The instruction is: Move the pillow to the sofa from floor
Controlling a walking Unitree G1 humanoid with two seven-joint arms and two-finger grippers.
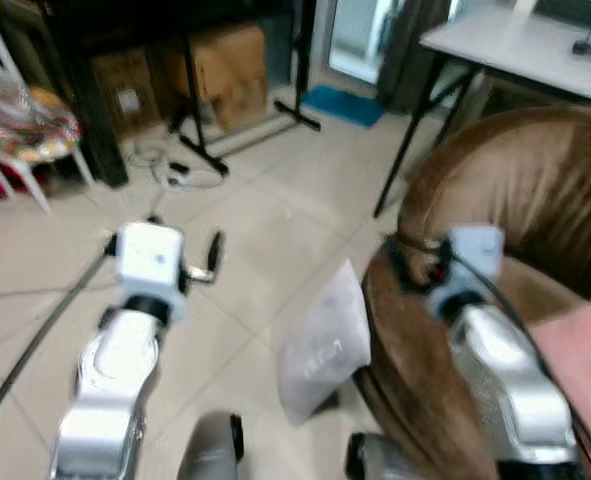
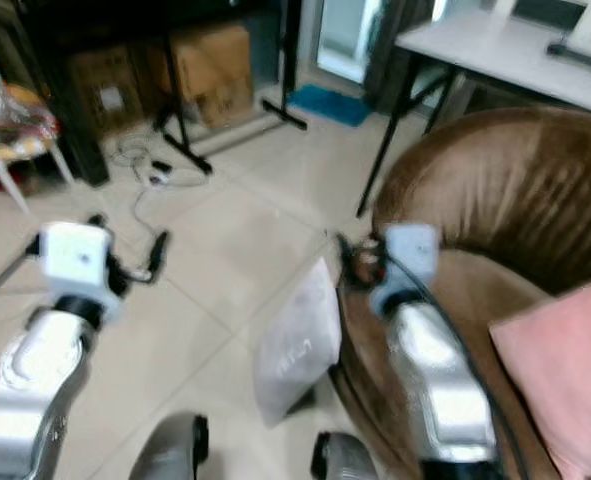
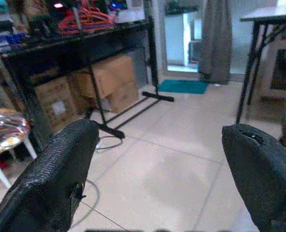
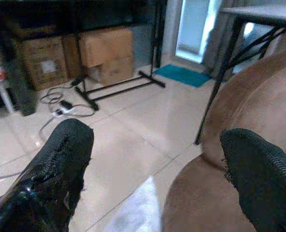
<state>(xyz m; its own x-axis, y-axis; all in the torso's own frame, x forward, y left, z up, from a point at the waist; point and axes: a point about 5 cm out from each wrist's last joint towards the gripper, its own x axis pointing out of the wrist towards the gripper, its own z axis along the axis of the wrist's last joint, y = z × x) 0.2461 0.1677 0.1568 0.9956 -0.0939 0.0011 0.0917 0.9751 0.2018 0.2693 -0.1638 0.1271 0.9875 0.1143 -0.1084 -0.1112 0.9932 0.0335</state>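
White pillow (image 1: pixel 325 345) leans on the floor (image 1: pixel 255 250) against the brown sofa (image 1: pixel 535 190); left gripper (image 3: pixel 157 169) and right gripper (image 4: pixel 157 169) hover, fingers spread

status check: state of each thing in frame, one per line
pillow: on the floor, standing on edge, leaning against the sofa's side, not held
sofa: pink cushion on its seat
left pincer: open, empty, above bare floor
right pincer: open, empty, over the sofa's edge above the pillow
cardboard boxes: closed, under the black table
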